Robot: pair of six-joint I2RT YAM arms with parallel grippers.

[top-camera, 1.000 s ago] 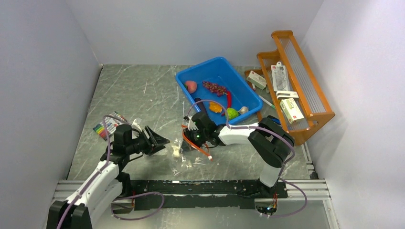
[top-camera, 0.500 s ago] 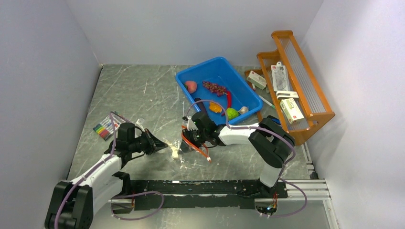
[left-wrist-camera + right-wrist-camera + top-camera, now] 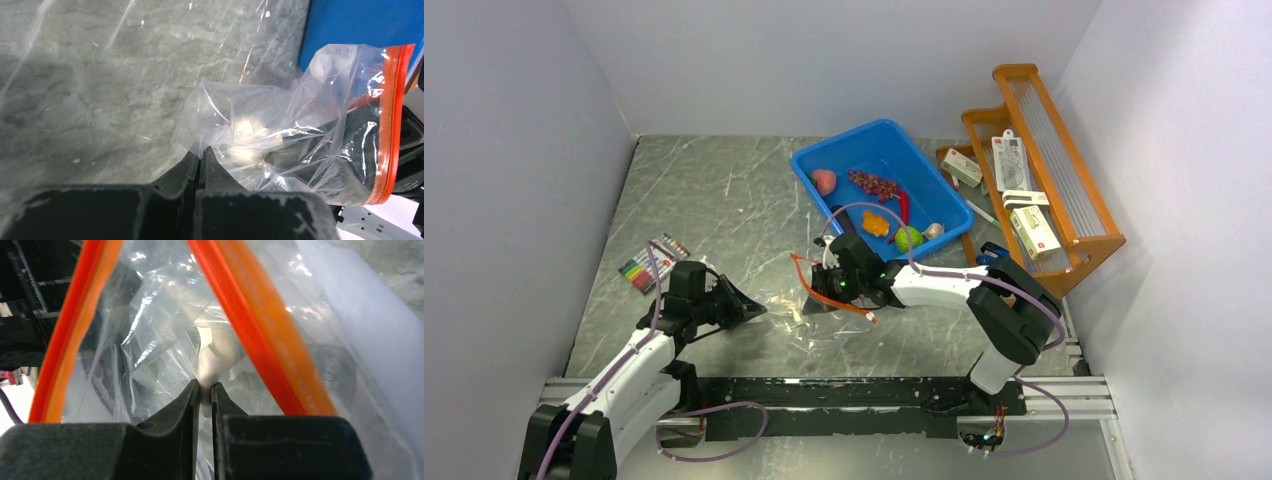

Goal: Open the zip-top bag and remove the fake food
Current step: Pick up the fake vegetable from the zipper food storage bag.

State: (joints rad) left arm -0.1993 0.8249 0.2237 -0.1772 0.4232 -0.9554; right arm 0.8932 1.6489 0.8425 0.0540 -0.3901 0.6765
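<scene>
The zip-top bag [image 3: 786, 300] lies stretched between my two grippers, and its red-orange zip strip [image 3: 836, 303] gapes open. My left gripper [image 3: 752, 307] is shut on the bag's clear bottom corner [image 3: 200, 150]. My right gripper [image 3: 829, 288] reaches in through the mouth, between the two zip strips [image 3: 250, 325]. It is shut on a beige piece of fake food [image 3: 215, 357], which also shows through the plastic in the left wrist view [image 3: 247, 137]. More fake food lies in the blue bin [image 3: 924, 160]: a peach [image 3: 823, 181], grapes [image 3: 874, 185], an orange piece [image 3: 875, 224] and a green ball [image 3: 909, 238].
A pack of coloured markers [image 3: 652, 262] lies on the table behind the left arm. A wooden rack [image 3: 1079, 235] holding small boxes stands along the right wall, next to the bin. White walls close off the table on three sides.
My left gripper has shut on the bag's corner and drawn back slightly to the left. The bag has been pulled taut and its zip strip now loops higher.
</scene>
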